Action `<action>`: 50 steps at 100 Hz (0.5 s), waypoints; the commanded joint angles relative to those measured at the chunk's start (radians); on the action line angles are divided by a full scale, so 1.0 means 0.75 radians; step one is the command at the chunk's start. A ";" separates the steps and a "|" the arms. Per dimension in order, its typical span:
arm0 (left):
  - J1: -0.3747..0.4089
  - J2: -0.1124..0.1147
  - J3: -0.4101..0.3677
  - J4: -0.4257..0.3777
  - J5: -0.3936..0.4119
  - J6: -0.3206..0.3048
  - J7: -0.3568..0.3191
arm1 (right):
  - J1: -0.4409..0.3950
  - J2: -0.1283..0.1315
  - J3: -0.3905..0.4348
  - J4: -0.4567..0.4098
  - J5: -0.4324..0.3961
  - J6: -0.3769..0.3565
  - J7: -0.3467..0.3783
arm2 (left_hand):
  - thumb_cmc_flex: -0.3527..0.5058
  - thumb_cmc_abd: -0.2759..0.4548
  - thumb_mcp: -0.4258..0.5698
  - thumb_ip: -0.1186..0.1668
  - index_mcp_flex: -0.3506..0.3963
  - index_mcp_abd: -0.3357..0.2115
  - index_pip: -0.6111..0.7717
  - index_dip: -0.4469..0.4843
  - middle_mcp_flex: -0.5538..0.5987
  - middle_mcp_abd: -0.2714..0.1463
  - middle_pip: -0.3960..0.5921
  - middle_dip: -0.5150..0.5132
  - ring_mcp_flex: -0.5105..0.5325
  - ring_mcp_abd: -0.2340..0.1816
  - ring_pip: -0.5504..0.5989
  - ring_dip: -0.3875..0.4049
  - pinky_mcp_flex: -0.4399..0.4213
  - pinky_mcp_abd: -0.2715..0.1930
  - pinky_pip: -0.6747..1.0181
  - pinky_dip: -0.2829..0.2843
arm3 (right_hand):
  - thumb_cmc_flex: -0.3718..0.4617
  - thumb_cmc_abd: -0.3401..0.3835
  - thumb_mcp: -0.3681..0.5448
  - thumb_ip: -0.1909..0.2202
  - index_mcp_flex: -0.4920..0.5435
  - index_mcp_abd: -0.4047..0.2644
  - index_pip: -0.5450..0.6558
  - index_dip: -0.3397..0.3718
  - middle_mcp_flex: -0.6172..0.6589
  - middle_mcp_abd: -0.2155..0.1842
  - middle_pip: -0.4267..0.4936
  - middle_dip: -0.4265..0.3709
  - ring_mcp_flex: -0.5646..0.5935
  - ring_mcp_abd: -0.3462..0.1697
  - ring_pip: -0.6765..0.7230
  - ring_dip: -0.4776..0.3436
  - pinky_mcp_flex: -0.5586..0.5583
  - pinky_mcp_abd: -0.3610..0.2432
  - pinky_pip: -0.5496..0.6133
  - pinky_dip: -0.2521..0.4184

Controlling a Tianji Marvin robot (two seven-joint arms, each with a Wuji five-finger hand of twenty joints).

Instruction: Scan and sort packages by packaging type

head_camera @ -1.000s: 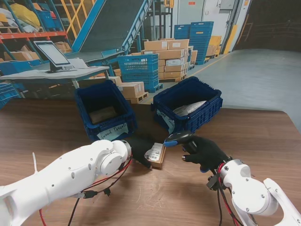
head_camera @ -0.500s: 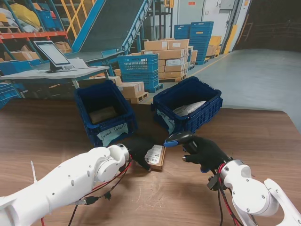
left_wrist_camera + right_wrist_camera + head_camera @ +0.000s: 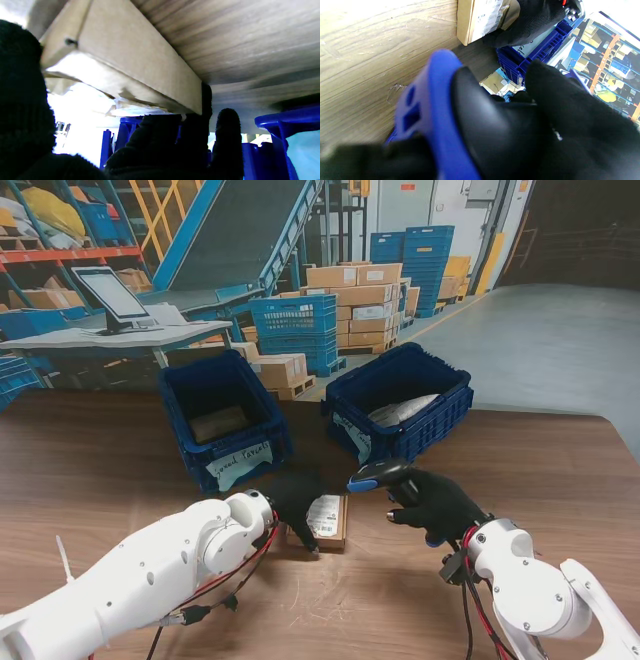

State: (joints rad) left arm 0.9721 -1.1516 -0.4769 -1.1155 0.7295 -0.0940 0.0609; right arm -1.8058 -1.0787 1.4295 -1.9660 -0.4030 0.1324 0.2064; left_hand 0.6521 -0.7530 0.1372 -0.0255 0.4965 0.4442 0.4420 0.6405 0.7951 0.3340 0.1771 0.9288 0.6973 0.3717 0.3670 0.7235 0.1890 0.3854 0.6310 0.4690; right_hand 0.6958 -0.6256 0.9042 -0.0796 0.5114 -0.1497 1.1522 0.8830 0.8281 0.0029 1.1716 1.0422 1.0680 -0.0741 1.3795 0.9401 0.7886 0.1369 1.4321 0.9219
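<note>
Left hand in its black glove is clamped on the small cardboard box, fingers wrapped over the far edge and thumb on the near side, and the box sits flat on the wooden surface in the middle, its white shipping label facing up; from the left wrist view the box presses against the surface with a torn label edge showing and gloved fingertips curling past its corner. Right hand is wrapped tight around the handle of the barcode scanner, blue and black, its head aimed toward the box from just beside it on the right; the right wrist view shows the scanner body large and blurred up close, with the labelled box beyond it. Farther from me stand two blue bins: the left bin with a handwritten paper tag and a brown carton inside, the right bin holding a grey poly bag
</note>
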 commanded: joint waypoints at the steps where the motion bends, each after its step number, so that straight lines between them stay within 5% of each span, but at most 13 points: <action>1: 0.037 0.013 0.008 -0.003 0.007 0.003 -0.038 | -0.001 -0.006 -0.005 -0.011 -0.005 -0.005 0.013 | 0.513 0.216 0.708 0.093 0.207 -0.450 0.676 0.056 0.258 -0.232 0.307 0.149 0.119 -0.096 0.147 0.046 0.001 0.036 0.035 0.015 | 0.119 0.039 0.033 0.002 0.005 -0.062 0.009 -0.001 0.018 0.057 0.024 0.011 0.090 -0.114 0.080 0.043 0.001 -0.003 0.017 0.010; 50: 0.135 0.036 -0.123 -0.139 0.067 0.038 -0.019 | 0.001 -0.008 -0.012 -0.015 -0.013 -0.002 0.001 | 0.503 0.167 0.755 0.087 0.207 -0.440 0.710 0.098 0.287 -0.217 0.355 0.174 0.176 -0.091 0.216 0.126 0.036 0.067 0.088 0.033 | 0.119 0.040 0.032 0.002 0.005 -0.062 0.009 -0.001 0.018 0.057 0.024 0.011 0.089 -0.116 0.079 0.043 0.004 -0.002 0.017 0.010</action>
State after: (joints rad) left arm 1.0550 -1.1275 -0.5574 -1.1939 0.7764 -0.0719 0.0552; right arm -1.8012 -1.0788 1.4230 -1.9658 -0.4093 0.1319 0.1980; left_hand 0.6521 -0.7935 0.1103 -0.0255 0.4988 0.4409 0.5381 0.6398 0.8395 0.3341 0.1810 0.9521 0.7452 0.3725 0.3780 0.7556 0.2138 0.3967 0.6613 0.4719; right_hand 0.6957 -0.6256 0.9041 -0.0796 0.5114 -0.1496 1.1522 0.8830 0.8281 0.0029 1.1716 1.0422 1.0680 -0.0741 1.3795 0.9401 0.7886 0.1370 1.4321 0.9220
